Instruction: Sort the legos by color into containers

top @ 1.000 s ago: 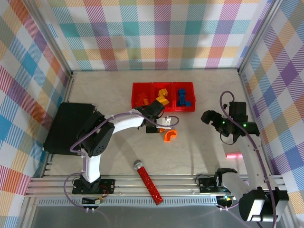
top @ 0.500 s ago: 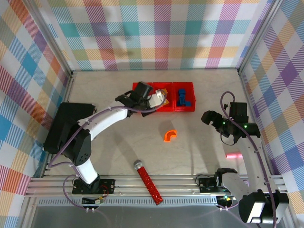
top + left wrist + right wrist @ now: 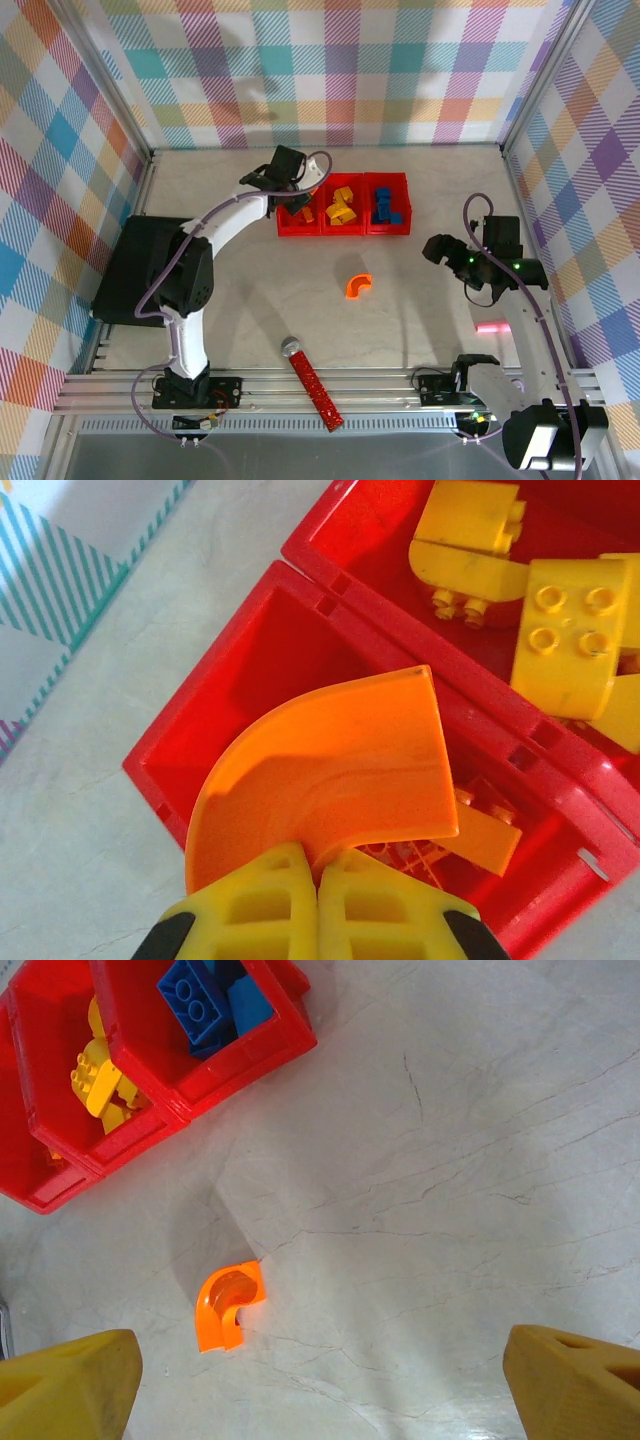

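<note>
Pale stone-look table (image 3: 480,1160): my left gripper (image 3: 318,898) is clamped on a curved orange lego (image 3: 330,760) just above the end bin of the red containers (image 3: 175,758). My right gripper (image 3: 320,1380) hangs spread wide, with a second orange lego (image 3: 225,1305) lying ahead, left of centre.

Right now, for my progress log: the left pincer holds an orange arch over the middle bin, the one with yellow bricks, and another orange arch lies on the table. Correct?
No: the left pincer holds the orange arch over the left-end bin, which has orange pieces, not the middle bin, as the left wrist view shows. The other orange arch does lie on the table.
</note>
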